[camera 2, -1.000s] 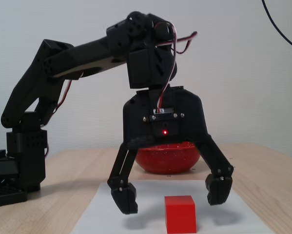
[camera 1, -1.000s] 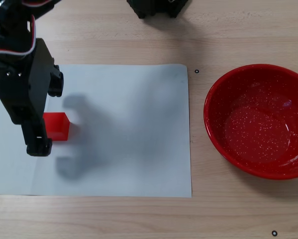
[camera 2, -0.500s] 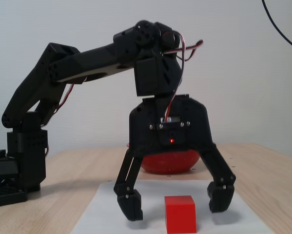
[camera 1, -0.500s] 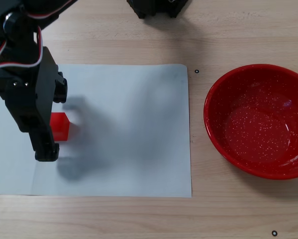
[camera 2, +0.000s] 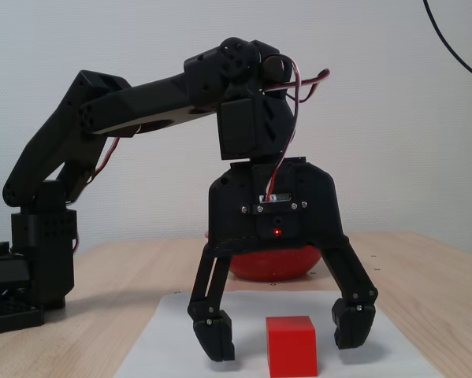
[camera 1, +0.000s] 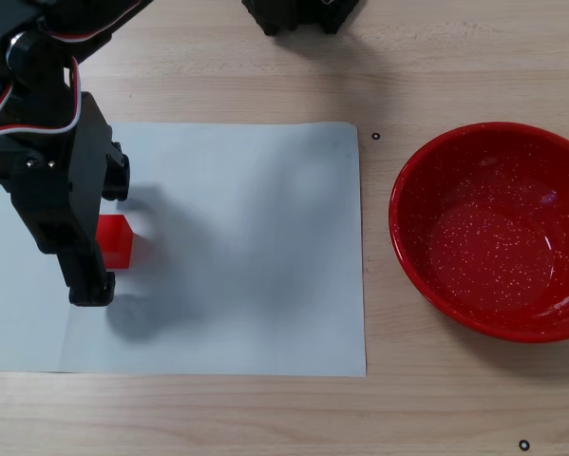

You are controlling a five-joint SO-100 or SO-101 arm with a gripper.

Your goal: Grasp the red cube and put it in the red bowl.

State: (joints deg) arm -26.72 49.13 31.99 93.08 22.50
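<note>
The red cube (camera 1: 116,243) rests on a white paper sheet (camera 1: 246,247) at the left of a fixed view looking down, partly hidden by the arm. My gripper (camera 1: 104,233) is open and straddles it, one fingertip (camera 1: 92,290) below the cube and the other above. From the front, the gripper (camera 2: 283,334) hangs low over the sheet with a finger on each side of the cube (camera 2: 292,353), neither touching it. The red bowl (camera 1: 405,237) stands empty at the right. From the front, the bowl (camera 2: 271,264) shows behind the gripper.
The paper sheet covers the left and middle of the wooden table (camera 1: 436,399). The arm's base (camera 1: 301,13) is at the top edge from above and stands at the left (camera 2: 40,260) from the front. Bare wood separates the sheet from the bowl.
The gripper has come down around the cube and shifted slightly toward it. Its fingers stay spread. Cube and bowl have not moved.
</note>
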